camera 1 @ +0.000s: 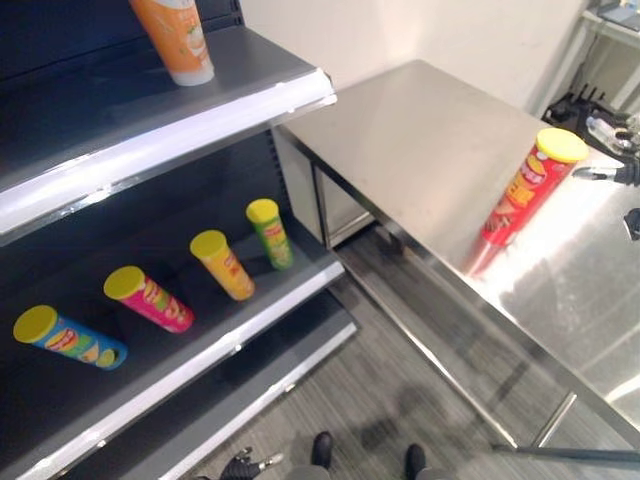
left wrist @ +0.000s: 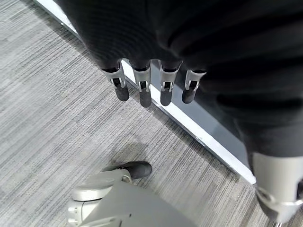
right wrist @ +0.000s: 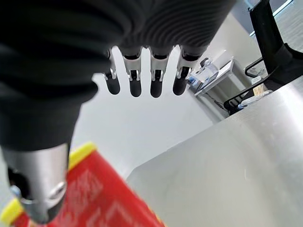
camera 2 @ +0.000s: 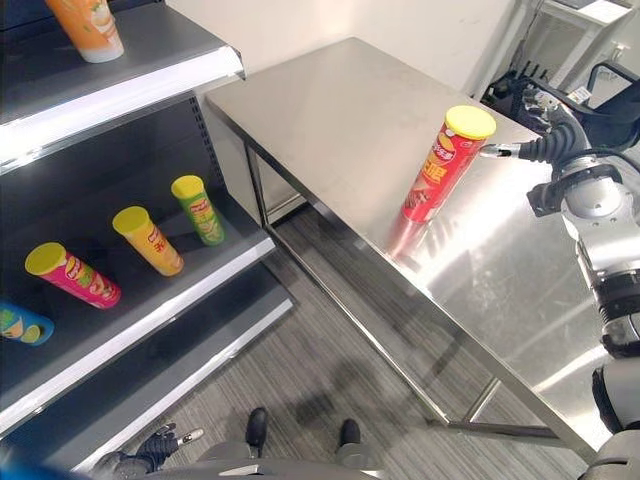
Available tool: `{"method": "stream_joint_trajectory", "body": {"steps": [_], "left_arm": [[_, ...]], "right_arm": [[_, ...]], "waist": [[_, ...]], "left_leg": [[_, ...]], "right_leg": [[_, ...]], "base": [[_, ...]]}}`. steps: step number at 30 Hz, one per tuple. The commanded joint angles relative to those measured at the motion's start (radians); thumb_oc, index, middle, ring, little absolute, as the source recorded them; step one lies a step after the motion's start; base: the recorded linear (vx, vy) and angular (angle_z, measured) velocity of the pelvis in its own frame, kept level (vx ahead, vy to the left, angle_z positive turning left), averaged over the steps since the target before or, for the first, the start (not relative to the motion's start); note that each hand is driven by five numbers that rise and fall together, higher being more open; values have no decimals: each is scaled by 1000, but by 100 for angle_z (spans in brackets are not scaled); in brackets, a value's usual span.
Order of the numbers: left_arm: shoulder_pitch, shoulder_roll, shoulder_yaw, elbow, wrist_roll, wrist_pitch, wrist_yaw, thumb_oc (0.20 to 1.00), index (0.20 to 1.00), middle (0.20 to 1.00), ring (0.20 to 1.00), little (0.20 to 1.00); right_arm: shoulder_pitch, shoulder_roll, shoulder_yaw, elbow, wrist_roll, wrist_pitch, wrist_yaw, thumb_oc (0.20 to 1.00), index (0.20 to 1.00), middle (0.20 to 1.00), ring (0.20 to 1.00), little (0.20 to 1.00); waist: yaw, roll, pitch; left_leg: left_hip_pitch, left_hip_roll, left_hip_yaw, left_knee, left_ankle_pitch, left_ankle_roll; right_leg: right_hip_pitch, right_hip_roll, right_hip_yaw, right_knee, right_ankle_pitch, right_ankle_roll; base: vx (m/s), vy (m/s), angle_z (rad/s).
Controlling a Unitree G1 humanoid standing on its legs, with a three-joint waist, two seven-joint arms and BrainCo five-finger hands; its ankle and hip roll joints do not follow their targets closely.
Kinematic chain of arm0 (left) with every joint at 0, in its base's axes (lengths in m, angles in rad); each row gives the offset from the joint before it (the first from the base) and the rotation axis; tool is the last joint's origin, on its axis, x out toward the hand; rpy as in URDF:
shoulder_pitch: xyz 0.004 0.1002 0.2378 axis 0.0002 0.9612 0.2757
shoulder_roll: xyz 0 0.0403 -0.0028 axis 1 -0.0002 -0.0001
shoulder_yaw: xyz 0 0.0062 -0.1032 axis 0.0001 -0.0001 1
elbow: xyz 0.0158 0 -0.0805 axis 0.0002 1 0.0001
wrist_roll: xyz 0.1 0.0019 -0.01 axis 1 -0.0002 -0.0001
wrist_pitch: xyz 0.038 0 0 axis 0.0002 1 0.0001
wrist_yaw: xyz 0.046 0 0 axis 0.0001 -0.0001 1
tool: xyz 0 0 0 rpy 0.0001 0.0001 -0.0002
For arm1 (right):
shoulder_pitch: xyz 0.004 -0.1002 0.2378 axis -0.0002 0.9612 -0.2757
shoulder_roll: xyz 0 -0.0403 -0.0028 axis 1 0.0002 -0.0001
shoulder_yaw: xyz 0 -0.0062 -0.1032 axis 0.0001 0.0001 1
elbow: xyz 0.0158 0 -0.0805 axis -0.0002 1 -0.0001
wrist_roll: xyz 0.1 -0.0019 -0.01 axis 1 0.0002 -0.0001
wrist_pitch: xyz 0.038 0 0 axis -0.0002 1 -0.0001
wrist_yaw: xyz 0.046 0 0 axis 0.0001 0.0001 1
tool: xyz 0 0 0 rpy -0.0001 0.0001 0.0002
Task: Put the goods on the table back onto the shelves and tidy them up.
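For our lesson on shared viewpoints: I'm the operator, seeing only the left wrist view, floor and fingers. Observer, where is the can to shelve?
Observer: A red can with a yellow lid stands on the steel table.
Operator: Is the right hand holding it?
Observer: No; the right hand is beside its lid, fingers straight.
Operator: What's already shelved?
Observer: Four cans in a row on the lower shelf: blue can, pink can, yellow can, green can.

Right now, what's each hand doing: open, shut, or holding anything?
Left hand: open, fingers straight, holding nothing, hanging over the floor.
Right hand: open, fingers straight, beside the red can on the table, not gripping it.
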Motion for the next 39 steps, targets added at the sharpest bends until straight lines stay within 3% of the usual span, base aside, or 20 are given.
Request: {"method": "stream_joint_trajectory", "body": {"steps": [1, 20, 39], "left_arm": [[-25, 38, -7, 23, -57, -3, 0, 1000, 1000, 1000, 1000, 1000], [-23, 36, -27, 10, -50, -11, -28, 1000, 1000, 1000, 1000, 1000], [-13, 35, -30, 22, -38, -11, -18, 1000, 1000, 1000, 1000, 1000]], "right_arm": [[-95, -66, 61, 8, 53, -28, 3, 1000, 1000, 1000, 1000, 1000], [-108, -82, 167, -15, 99, -35, 113, 1000, 1000, 1000, 1000, 1000], [-216, -6, 237, 58, -24, -26, 71, 1000, 1000, 1000, 1000, 1000]], "waist": [[41, -30, -24], [54, -39, -22], [62, -23, -31]], "left_leg": [[3, 74, 83, 28, -46, -95], [6, 75, 70, 34, -50, -100], [10, 74, 73, 29, -52, -96]], "right_leg": [[7, -16, 13, 71, -119, 33], [23, -16, -14, 79, -133, 30], [24, -16, -14, 75, -128, 29]], "base": [[10, -29, 16], [4, -12, 5], [0, 0, 0]]}}
